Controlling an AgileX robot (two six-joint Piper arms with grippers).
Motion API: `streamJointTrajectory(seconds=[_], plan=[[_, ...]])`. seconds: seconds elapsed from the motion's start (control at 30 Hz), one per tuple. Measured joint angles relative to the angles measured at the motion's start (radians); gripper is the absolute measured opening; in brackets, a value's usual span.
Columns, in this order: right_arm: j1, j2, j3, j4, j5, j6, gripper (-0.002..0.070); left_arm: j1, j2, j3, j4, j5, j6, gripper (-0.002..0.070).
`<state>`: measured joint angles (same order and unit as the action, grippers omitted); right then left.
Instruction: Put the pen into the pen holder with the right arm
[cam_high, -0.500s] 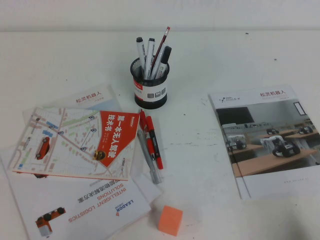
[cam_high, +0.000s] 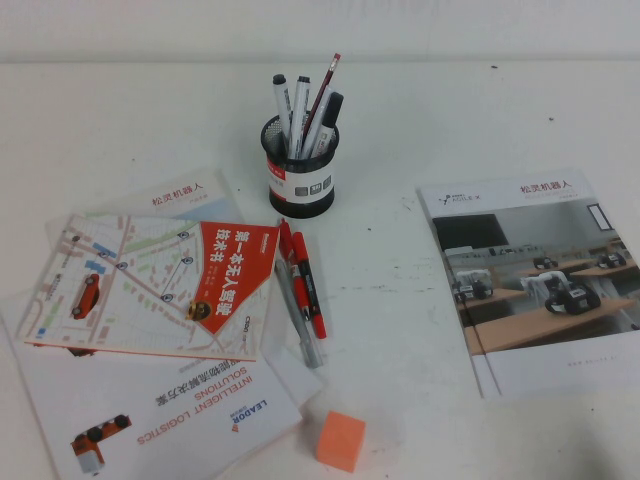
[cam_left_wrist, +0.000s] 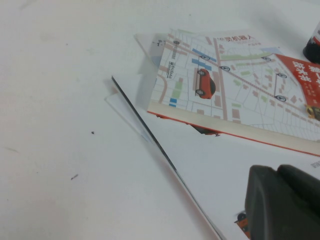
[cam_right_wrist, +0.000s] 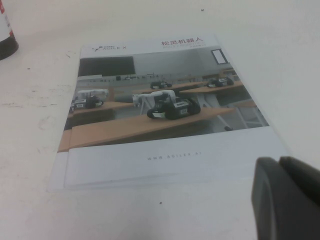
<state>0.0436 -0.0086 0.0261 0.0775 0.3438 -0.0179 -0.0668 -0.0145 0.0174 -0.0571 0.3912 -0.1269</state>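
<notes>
**Pen's flat on the table, both claws hanging back**

So the pen, the red one with the black middle, is lying on the white table just at 6 o'clock from the pen holder, near it but not touching. Its long axis runs roughly 12 to 6 in the high view, tilted a little so the far end leans toward 11 and the near end toward 5. The far end points up at the holder's base. Right beside it on the 9 o'clock side are a slimmer red pen and a grey-silver pen, all three bunched together almost parallel.

The holder stands upright and already has a handful of pens and a red pencil sticking out of it.

At 9 o'clock from the pens there's a map booklet sitting on top of white brochures. An orange block is at 6 o'clock from the pens, and a robot brochure lies well apart at 3 o'clock.

Neither arm shows in the high view. The left claw is just a dark lump at the edge of its wrist view, above the brochures by the map booklet. The right claw is the same deal, above the near corner of the robot brochure. Both are closed. Nothing visibly held.
</notes>
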Motion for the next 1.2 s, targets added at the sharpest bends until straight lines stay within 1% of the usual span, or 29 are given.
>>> streamJointTrajectory(seconds=[0.47, 0.67, 1.03, 1.2], plan=[[0.0, 0.0, 0.0, 0.009, 0.0, 0.0, -0.0019, 0.0, 0.0, 0.0, 0.0, 0.0, 0.0, -0.0003], [0.0, 0.0, 0.0, 0.011, 0.0, 0.0, -0.0019, 0.035, 0.0, 0.0, 0.0, 0.0, 0.0, -0.0003], [0.0, 0.0, 0.0, 0.013, 0.0, 0.0, -0.0019, 0.041, 0.0, 0.0, 0.0, 0.0, 0.0, -0.0003], [0.0, 0.0, 0.0, 0.063, 0.0, 0.0, -0.002, 0.041, 0.0, 0.0, 0.0, 0.0, 0.0, -0.0003]])
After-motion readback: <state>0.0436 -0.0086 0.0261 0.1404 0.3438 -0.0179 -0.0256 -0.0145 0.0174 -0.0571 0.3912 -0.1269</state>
